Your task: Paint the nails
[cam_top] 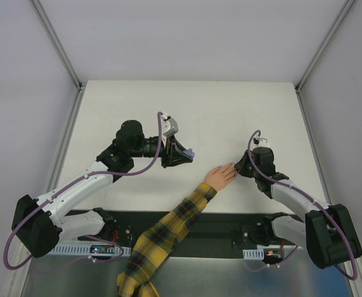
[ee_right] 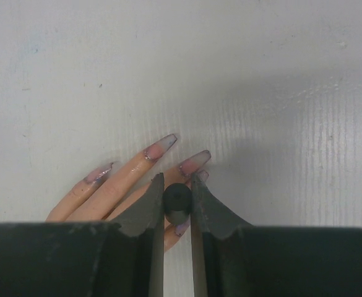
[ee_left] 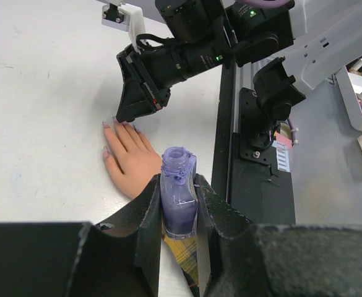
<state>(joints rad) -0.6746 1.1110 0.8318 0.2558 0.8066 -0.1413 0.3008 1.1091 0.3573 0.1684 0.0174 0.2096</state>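
Note:
A small peach hand (cam_top: 221,176) with a yellow-and-black plaid sleeve (cam_top: 168,229) lies flat on the white table. Its long pale nails (ee_right: 166,143) show purple smears in the right wrist view. My right gripper (ee_right: 177,185) is shut on the dark cap (ee_right: 177,201) of the brush, right over the fingertips; the brush tip is hidden under the cap. My left gripper (ee_left: 179,192) is shut on the open purple bottle (ee_left: 178,198), held nearly level to the left of the hand; it shows in the top view (cam_top: 190,152).
The right gripper's black fingers (ee_left: 137,93) hang over the fingertips in the left wrist view. The black base rail (cam_top: 187,232) runs along the near table edge. Metal frame posts (cam_top: 57,43) stand at the table's far corners.

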